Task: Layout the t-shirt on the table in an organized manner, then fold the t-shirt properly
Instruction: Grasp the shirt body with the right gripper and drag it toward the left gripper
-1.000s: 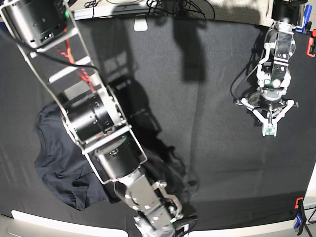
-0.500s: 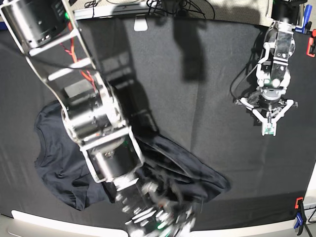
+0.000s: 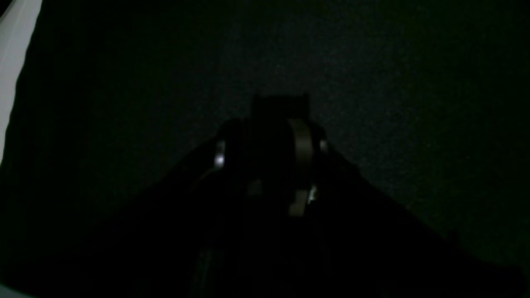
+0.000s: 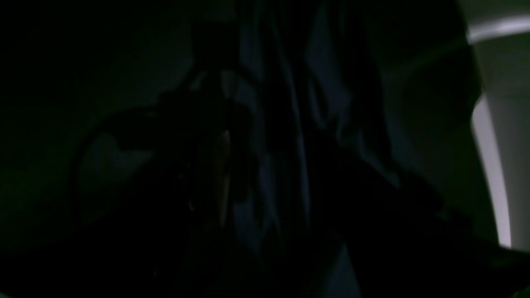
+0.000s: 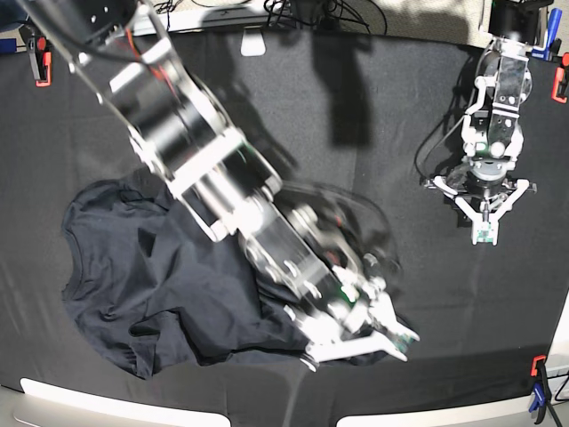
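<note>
Right end effector (image 5: 360, 342) spread wide, released, over shirt (image 5: 151, 276) hem; shirt stretches leftward. Left end effector (image 5: 484, 224) far, grip unclear.

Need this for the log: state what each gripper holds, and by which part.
The left gripper holds nothing, away from the t-shirt. The right gripper looks open over the shirt's edge; a hold cannot be told.

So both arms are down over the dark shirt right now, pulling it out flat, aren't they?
Not both. The base view shows only the right arm's fingers over the t-shirt. The left arm's fingers hang over bare black cloth of the table, well apart from the shirt.
</note>
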Available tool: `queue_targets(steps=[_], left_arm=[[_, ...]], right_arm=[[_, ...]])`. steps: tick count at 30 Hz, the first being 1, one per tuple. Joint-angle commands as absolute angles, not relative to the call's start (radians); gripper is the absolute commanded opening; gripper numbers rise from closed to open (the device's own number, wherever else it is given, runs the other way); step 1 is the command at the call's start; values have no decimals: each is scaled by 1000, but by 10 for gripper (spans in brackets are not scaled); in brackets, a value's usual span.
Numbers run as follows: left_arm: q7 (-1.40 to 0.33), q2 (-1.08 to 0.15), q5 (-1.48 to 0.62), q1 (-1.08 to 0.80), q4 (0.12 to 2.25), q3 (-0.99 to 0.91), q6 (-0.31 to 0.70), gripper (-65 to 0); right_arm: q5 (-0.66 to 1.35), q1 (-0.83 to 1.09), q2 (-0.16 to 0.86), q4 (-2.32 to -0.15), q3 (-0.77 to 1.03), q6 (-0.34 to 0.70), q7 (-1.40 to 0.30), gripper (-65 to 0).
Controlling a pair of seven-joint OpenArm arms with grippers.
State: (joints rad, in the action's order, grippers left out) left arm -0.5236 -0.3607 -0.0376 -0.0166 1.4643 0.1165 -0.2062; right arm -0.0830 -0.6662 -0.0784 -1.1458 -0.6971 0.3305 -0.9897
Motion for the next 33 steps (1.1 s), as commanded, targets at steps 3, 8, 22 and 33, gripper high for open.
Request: queue_targets(steps=[3, 8, 22, 33], left_arm=[[-492, -372, -27, -3, 1485, 111, -218, -492], [-494, -372, -27, -3, 1485, 111, -218, -492], [-494, -372, -27, -3, 1485, 111, -218, -492], [-498, -372, -27, -3, 1485, 111, -218, -492]], right_arm=[[-73, -636, -31, -1232, -689, 327, -1045, -364], [-76, -540, 23, -1291, -689, 327, -1067, -364], [-143, -474, 153, -1286, -690, 307, -979, -364], [-110, -474, 144, -1213, -690, 333, -925, -368]])
